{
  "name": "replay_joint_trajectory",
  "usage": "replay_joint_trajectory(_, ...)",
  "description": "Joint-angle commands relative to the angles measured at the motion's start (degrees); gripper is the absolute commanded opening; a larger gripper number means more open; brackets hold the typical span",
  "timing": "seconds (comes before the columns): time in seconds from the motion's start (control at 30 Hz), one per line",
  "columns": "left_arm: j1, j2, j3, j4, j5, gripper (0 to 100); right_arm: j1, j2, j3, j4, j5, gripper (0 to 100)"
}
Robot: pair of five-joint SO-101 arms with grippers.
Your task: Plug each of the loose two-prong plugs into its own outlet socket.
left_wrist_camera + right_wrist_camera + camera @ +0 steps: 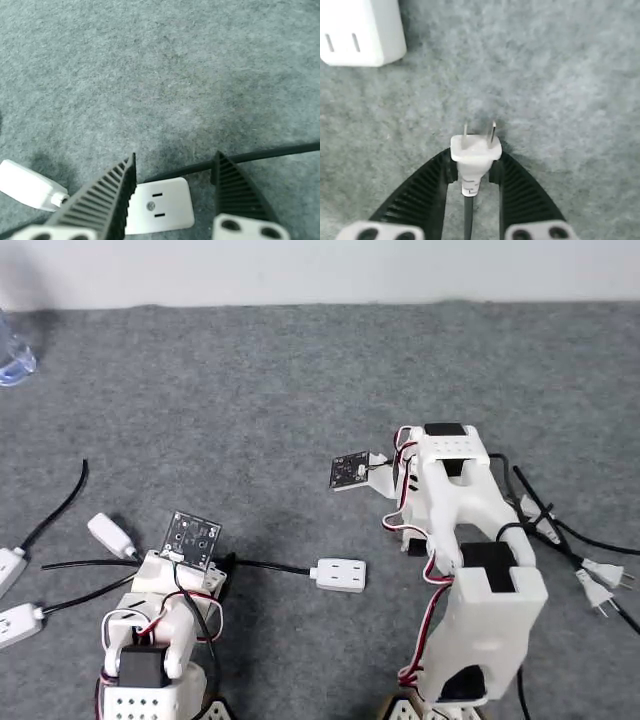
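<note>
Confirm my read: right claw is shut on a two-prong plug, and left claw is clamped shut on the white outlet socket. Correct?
Not quite. The left claw is open: the left wrist view shows its fingers spread, with the white outlet socket lying ungripped on the carpet. The right claw is indeed shut on the two-prong plug.

A clear bottle (14, 358) sits on the grey carpet (250, 390) near the white wall (300, 270).
</note>
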Motion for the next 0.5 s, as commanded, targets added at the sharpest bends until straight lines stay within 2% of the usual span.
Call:
replay_joint_trajectory(0.0,0.5,-0.4,-0.3,-1.7,-0.8,23,-0.8,-5.8,0.2,2.2,-5.9,0.8)
replay_joint_trajectory(0.1,1.5,-0.4,-0.3,-3.0,-0.7,23,-1.9,-12.6,0.4,1.9,-13.5,0.8)
replay_joint_trajectory(0.27,9.3,-0.4,-5.1,-6.0,1.3,23,-5.2,-22.7,6.9,-0.5,-27.6,0.8)
replay_joint_trajectory(0.37,14.4,-0.3,-8.7,-11.0,12.2,28,-6.4,-28.6,13.5,-5.3,-35.0,0.8)
replay_joint_trajectory(0.47,19.4,0.0,-7.9,-15.6,23.6,33,-6.5,-34.2,19.7,-8.4,-38.1,0.8)
